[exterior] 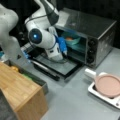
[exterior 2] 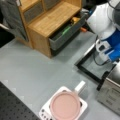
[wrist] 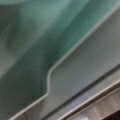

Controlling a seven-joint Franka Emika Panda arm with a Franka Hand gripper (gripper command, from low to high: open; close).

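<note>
A silver toaster oven (exterior: pixel 100 30) stands with its door (exterior: pixel 57 65) folded down flat. Inside on the shelf sits a teal bowl (exterior: pixel 73 40) holding something orange (exterior: pixel 69 38). My gripper (exterior: pixel 64 51), with blue parts on the hand, reaches into the oven mouth just left of the bowl and low above the door. In a front view the same hand (exterior 2: pixel 113 51) hangs over the door frame (exterior 2: pixel 92 65). The wrist view is mostly filled by the oven's teal-tinted inside (wrist: pixel 37 37), above a grey metal shelf edge (wrist: pixel 87 70); my fingers do not show there.
A pink pan on a white hotplate (exterior: pixel 108 85) (exterior 2: pixel 65 106) sits in front of the oven. A wooden cabinet (exterior: pixel 17 92) (exterior 2: pixel 47 20) has an open drawer (exterior 2: pixel 66 31) with yellow and green items. The grey tabletop (exterior 2: pixel 37 65) lies between them.
</note>
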